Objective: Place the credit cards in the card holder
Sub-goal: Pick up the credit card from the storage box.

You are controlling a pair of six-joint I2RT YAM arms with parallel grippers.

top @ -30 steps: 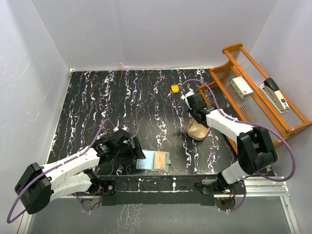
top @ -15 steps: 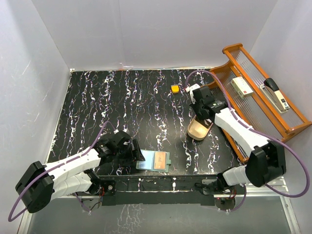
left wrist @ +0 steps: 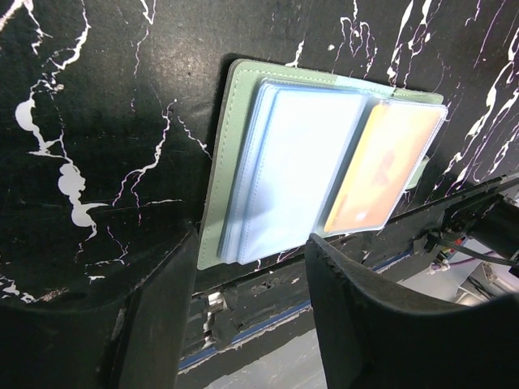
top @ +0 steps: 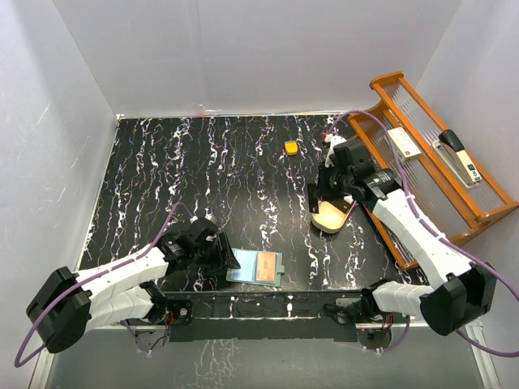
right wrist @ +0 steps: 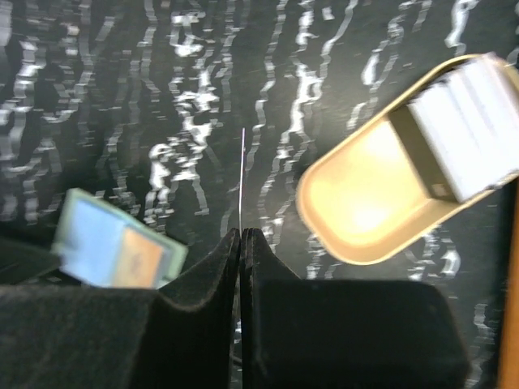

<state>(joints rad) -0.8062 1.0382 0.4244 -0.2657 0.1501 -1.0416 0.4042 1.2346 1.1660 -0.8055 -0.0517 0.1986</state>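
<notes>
Card holder (top: 255, 266) lies open at the surface's (top: 162, 162) near edge, my left end effector (left wrist: 251, 243) apart at its left side. Right end effector (right wrist: 242, 231) is clamped on a credit card (right wrist: 243, 178) by the tan dish (top: 331, 215). Open black surface between them, white walls (top: 243, 49) around.

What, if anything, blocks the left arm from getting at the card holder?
Probably nothing, so likely yes: the left gripper hangs open right at the near edge of the card holder, and the right gripper is away by the dish, shut on a card.
</notes>
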